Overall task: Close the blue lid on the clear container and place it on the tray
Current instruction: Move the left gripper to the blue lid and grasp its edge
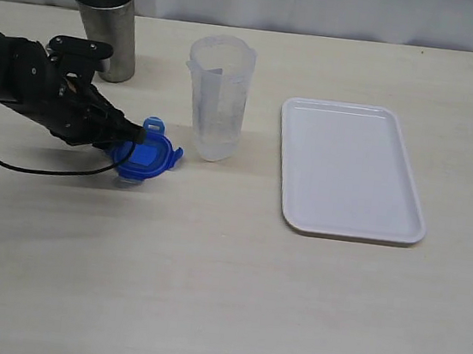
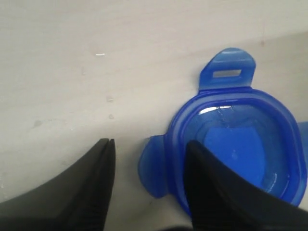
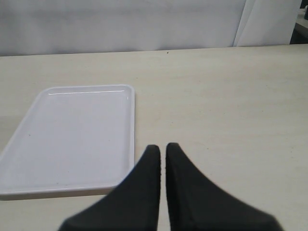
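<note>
The blue lid (image 1: 146,155) lies on the small clear container, left of a tall clear pitcher, which stands upright and uncovered. My left gripper (image 1: 134,134) is open and straddles the lid's near rim. In the left wrist view one finger (image 2: 211,187) covers the lid (image 2: 240,144) on its hollow side. The other finger (image 2: 94,183) stands apart from the lid's side tab, with bare table between. The left gripper (image 2: 150,142) has the rim and tab between its jaws. The white tray (image 1: 350,169) lies to the right. My right gripper (image 3: 162,147) is shut and empty, near the tray (image 3: 72,134).
A grey steel cup (image 1: 105,27) stands at the back left, behind my left arm. A black cable (image 1: 39,168) trails over the table in front of that arm. The table's far edge meets a white backdrop.
</note>
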Tool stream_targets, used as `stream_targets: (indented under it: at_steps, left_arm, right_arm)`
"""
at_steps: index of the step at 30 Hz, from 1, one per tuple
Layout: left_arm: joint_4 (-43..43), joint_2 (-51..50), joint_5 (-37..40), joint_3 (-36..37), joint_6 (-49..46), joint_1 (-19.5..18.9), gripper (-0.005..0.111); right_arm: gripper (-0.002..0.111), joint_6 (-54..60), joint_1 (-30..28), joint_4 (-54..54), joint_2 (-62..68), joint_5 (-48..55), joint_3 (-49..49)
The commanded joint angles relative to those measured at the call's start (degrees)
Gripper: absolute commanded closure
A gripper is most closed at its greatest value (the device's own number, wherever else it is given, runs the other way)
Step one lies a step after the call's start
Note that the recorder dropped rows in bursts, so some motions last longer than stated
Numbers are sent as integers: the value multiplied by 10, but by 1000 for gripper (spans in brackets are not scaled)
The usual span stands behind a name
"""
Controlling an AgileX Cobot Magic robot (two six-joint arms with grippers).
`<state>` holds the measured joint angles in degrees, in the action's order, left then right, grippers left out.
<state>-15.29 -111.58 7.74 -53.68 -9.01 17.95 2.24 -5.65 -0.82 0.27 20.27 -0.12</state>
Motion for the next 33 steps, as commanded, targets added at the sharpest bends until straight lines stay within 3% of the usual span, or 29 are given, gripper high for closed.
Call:
stream_targets:
  at_steps: [1, 33]
  left_arm:
    - [-9, 0, 8, -3, 7, 1, 64]
    - [-9, -20, -8, 3, 9, 1, 64]
  right_arm:
    - [104, -1, -3, 0, -3, -6, 1]
    - [104, -1, -3, 0, -3, -6, 1]
